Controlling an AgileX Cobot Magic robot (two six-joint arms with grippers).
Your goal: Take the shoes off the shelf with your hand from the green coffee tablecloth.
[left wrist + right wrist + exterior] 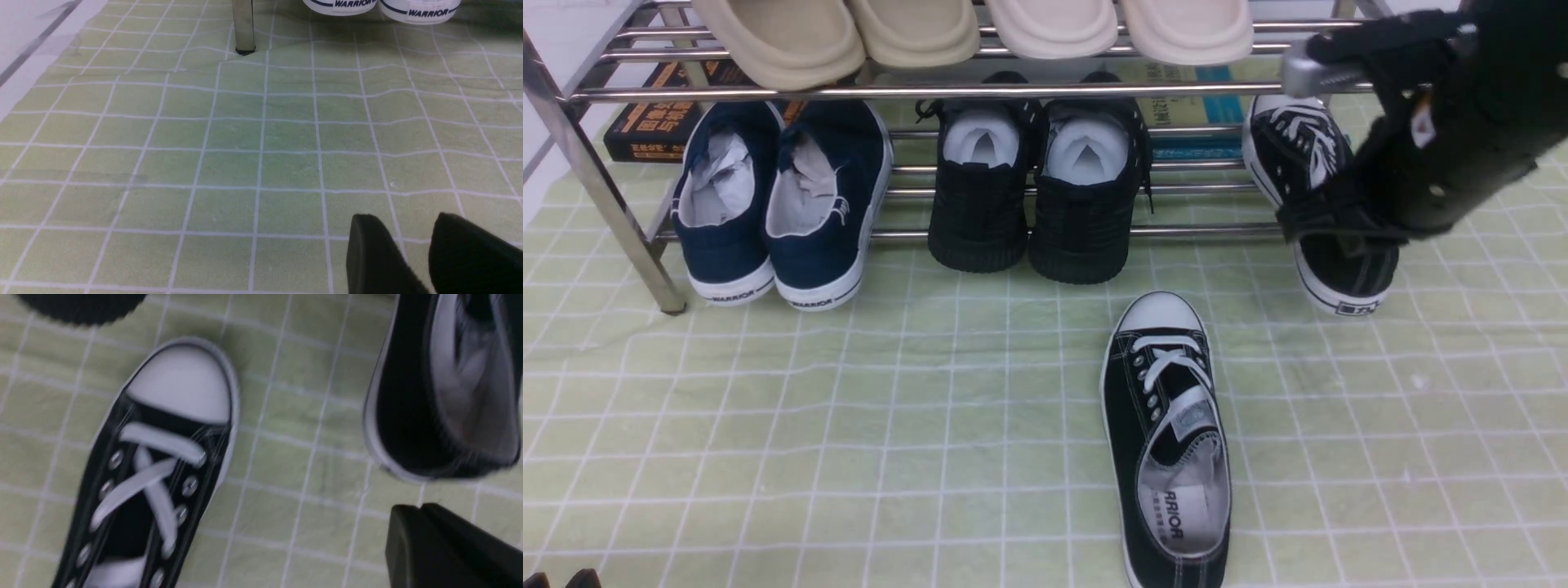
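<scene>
One black canvas sneaker [1123,441] lies flat on the green tablecloth [980,425], toe toward the rack [1045,92], well out from the bars, so it counts as off. Its mate [1347,269] is at the lower tier, toe in, heel sticking out over the cloth, probably so the heel end is easy to grab. Right hand [414,512] is up by that second shoe, likely to grip it next; its fingers blur together, nearly closed, no hold visible. Left hand [402,224] has its fingers parted, nothing between, over cloth. Navy slip-ons [727,265] and all-black pair [980,229] sit heels-out too, not targets. Job looks about half done; risk is the heel snagging a bar on pull-out.
</scene>
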